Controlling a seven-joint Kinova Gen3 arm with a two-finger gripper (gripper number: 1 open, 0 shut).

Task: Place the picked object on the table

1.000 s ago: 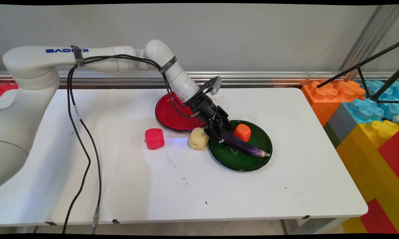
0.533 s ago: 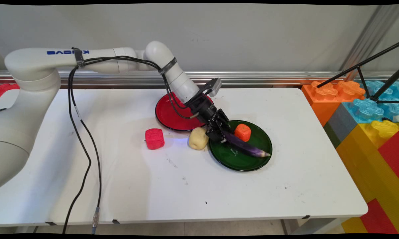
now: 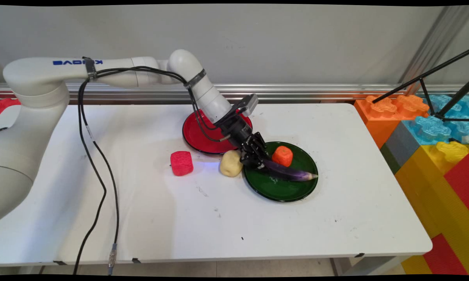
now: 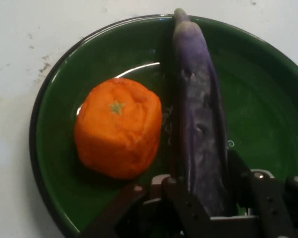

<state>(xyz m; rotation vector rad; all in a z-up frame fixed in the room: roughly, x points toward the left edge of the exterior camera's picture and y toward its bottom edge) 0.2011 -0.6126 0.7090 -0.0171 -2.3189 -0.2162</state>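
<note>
So the gripper (image 3: 257,162) is clamped on the end of the eggplant (image 3: 289,173) opposite the stem, one finger on each side of it in the hand view. Compared to a second ago the whole hand has slid back a bit toward the left, and the eggplant swung flatter with it; its tip now sits at the right rim of the green plate (image 3: 285,193). The orange fruit (image 3: 282,155) and plate seem to have shifted slightly too. Potato (image 3: 230,163) sits just beside the plate, with the red plate (image 3: 199,132) behind and a pink block (image 3: 181,163) off left.
</note>
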